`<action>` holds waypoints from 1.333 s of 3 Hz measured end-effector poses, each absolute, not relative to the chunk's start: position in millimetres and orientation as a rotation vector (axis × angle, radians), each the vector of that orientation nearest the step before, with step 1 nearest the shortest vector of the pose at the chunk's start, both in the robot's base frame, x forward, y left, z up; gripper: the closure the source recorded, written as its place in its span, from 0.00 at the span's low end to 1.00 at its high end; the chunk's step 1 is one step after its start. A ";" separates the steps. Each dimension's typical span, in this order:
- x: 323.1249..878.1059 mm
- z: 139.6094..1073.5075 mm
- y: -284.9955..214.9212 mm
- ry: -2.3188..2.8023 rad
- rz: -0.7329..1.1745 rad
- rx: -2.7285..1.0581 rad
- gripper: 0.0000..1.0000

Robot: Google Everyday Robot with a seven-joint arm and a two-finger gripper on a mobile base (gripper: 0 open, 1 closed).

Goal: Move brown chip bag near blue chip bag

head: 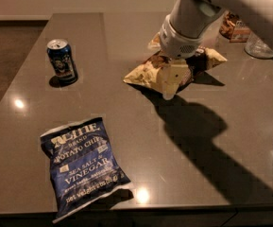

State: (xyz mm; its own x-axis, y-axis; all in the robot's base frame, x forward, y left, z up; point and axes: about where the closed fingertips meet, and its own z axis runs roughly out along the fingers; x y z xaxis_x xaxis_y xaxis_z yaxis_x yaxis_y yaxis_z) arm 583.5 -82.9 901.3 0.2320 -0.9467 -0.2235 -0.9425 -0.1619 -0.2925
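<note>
blue drink can (pixel 62 60) stands upright at the back left of the surface (pixel 126 126), not part of the job. blue chip bag (pixel 83 167) lies flat near the front left edge, label up. brown chip bag (pixel 143 74) sits mid-right toward the back, well apart from the blue one and apparently resting on the surface. so the move isn't done: by my read grasp, lift, carry to front-left and set-down are all left. claw (pixel 170 86) is down at the brown bag's near side, over or touching its middle. cannot tell if it is apart, together or clamped on the bag. glass jar (pixel 259 48) and snack packs (pixel 233 27) sit far back right.
</note>
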 end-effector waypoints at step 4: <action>558.3 928.1 -53.3 1.605 0.020 -2.232 1.00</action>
